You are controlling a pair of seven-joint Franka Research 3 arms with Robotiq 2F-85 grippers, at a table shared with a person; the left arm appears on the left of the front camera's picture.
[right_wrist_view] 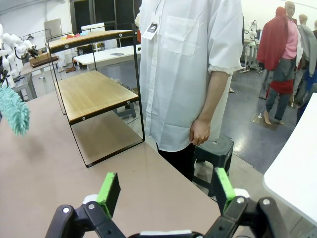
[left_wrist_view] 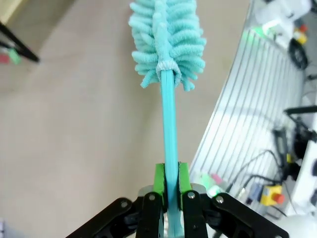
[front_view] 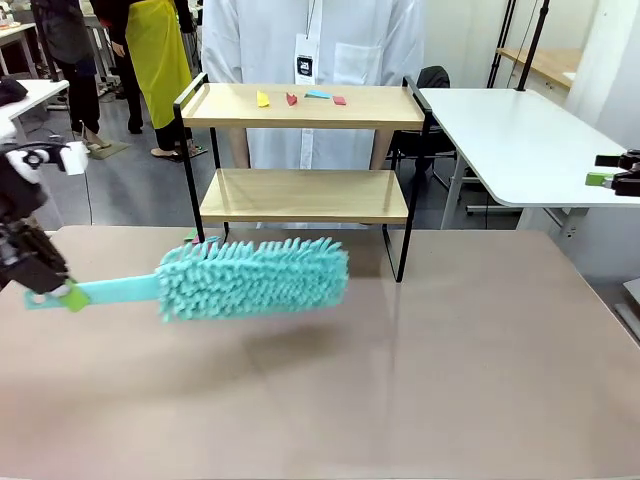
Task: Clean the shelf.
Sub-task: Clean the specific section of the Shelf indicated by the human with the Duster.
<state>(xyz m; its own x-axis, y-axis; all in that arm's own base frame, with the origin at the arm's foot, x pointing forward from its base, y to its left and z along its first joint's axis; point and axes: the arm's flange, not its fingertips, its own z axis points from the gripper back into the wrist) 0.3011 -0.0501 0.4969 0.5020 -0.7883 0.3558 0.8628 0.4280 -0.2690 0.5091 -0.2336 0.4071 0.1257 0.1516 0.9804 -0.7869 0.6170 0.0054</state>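
Pinching the handle of the teal duster (front_view: 255, 278) with the left fingers (left_wrist_view: 159, 179), head raised over the tabletop (front_view: 420, 380) just in front of the shelf (front_view: 300, 195) at the far edge. Spreading the right fingers (right_wrist_view: 110, 191) wide, holding nothing.

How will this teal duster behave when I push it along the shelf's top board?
The duster looks light and soft: its fluffy head hangs level from a thin handle. Because the left gripper holds it at the handle's far end, it may flex or twist under pressure. The small scraps on the shelf would likely slide off easily.
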